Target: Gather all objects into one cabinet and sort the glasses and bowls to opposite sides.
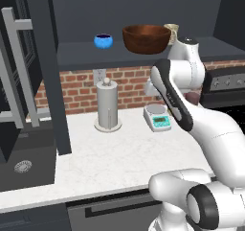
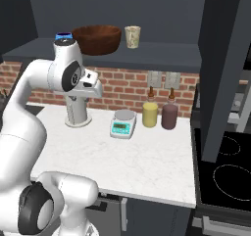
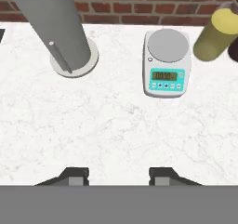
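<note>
On the open shelf of the dark cabinet the objects stand in a row. The small blue bowl is at the left, the big wooden bowl in the middle, and the pale cup just right of it. In the right base view the wooden bowl and cup stand side by side, and the arm partly hides the blue bowl. My gripper hangs below the shelf over the white counter. Its fingertips stand apart, open, with nothing between them.
A grey paper-towel holder, a small scale and two bottles stand near the brick wall. The cabinet doors hang open to either side. A sink lies left and a stove right.
</note>
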Controlling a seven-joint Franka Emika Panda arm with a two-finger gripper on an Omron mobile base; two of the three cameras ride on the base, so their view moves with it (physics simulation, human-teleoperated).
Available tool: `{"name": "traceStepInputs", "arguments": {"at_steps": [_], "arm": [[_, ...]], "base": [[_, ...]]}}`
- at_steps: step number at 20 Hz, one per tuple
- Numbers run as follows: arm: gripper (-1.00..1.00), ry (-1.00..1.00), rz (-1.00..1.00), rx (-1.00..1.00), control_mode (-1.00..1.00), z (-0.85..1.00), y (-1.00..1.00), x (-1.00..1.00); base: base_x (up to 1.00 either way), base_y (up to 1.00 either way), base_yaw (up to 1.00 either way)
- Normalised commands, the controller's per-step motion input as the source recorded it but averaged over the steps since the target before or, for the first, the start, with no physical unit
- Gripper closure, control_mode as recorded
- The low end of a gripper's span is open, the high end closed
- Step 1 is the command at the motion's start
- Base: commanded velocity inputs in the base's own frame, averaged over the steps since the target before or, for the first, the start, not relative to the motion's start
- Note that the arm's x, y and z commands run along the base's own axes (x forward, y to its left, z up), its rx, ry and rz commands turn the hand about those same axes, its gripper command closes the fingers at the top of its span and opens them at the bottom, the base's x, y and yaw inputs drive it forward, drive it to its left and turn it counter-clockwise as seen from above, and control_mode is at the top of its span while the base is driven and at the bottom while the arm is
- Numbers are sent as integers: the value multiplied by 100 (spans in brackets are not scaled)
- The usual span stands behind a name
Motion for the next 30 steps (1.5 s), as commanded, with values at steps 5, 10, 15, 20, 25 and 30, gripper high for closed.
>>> {"name": "traceStepInputs", "arguments": {"at_steps": [5,10,15,20,25,30], "arm": [[-100,-3,-1,0,-100,0,0,-56],[-100,-17,-10,0,-100,2,-2,-100],[-100,-8,-7,0,-100,27,-7,-100],[-100,0,-5,0,-100,55,-13,-98],[-100,0,-1,1,-100,50,0,-38],[-100,4,0,0,-100,28,0,-5]], "base": [[0,0,0],[0,0,0],[0,0,0],[0,0,0],[0,0,0],[0,0,0]]}}
